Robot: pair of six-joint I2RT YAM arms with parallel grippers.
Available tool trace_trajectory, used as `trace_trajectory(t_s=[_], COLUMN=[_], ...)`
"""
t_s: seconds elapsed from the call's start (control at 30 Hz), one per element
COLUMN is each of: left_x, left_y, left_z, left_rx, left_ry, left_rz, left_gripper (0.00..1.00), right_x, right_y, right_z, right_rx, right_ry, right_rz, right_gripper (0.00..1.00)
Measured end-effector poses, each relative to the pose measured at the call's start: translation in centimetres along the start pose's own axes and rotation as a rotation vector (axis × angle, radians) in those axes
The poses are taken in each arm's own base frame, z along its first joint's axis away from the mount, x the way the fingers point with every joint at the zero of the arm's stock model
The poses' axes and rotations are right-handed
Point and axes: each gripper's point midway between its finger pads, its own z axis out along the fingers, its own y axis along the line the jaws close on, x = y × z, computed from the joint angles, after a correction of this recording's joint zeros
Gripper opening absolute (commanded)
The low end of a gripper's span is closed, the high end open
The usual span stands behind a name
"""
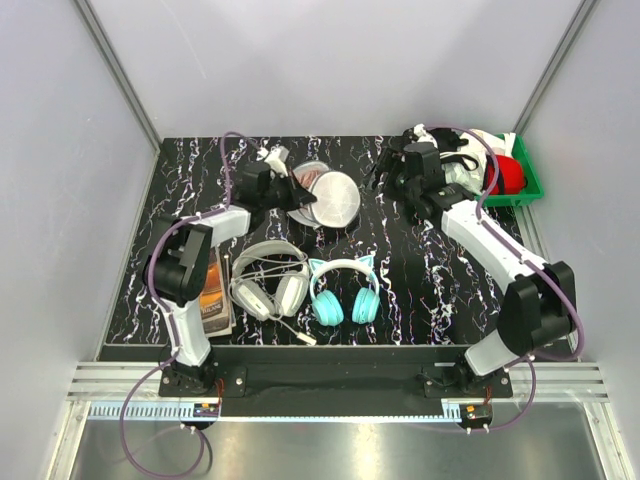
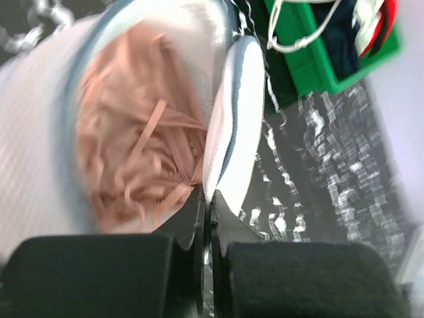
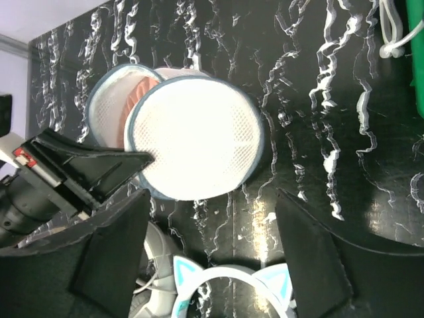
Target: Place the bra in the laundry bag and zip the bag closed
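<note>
Zipping is the step I judge to be in hand, since the bra (image 2: 136, 156) already lies inside the laundry bag (image 3: 199, 142), which sits toward the far side of the black marbled table (image 1: 420, 290), about mid-width; my left gripper (image 2: 207, 199) is clamped tight on the rim of the bag's lid, though I cannot tell whether the zip pull itself is in the pinch; my right gripper (image 3: 212, 199) hangs off to the bag's right with its jaws spread wide and nothing between them, on the side of the green bin (image 1: 530, 185); to do this well I would first check that the pull is what I hold, then draw it round the rim in a low arc that follows the curve, since a straight tug would probably drag the light pouch across the table; I would bring the right gripper over to pin the opposite side, pressing on mesh and not on the zip track; I would also watch the loose straps, because one caught in the teeth would likely jam the zip; the bra looks pale dusty pink, crumpled into the lower shell with thin straps tangled on top; the bag is white mesh with a grey-blue edge, its round lid offset over the opening, so a crescent of pink shows at one side.
</note>
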Motion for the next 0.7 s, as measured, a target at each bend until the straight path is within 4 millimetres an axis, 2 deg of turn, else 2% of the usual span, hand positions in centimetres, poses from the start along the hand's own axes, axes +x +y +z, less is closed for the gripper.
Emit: trace_trajectory(t_s=[0.07, 0.17, 0.33, 0.47, 0.57, 0.7], left_x=[-0.4, -1.2, -4.4, -6.6, -6.7, -6.2], left_y=[0.2, -0.6, -3.4, -5.2, -5.5, -4.9], left_z=[-0.7, -1.5, -2.7, -3.8, -4.2, -4.2], left_rx=[0.014, 0.075, 0.240, 0.351, 0.373, 0.354], left_ry=[-0.036, -0.107, -0.225, -0.301, -0.311, -0.308], left_rz=[-0.092, -0.203, -0.377, -0.453, -0.495, -0.537], left_gripper=[0.00, 0.00, 0.00, 0.00, 0.00, 0.00], right_x=[0.8, 3.0, 7.8, 10.5, 11.5, 11.4], right_y=[0.2, 1.1, 1.7, 1.5, 1.3, 1.6], right_z=[0.4, 2.2, 5.3, 6.7, 7.3, 7.5], right_rx=[-0.044, -0.117, -0.218, -0.267, -0.289, -0.326], right_ry=[0.042, 0.129, 0.268, 0.312, 0.313, 0.280], right_rz=[0.012, 0.035, 0.136, 0.235, 0.295, 0.342], right_gripper=[0.88, 0.90, 0.91, 0.91, 0.91, 0.91])
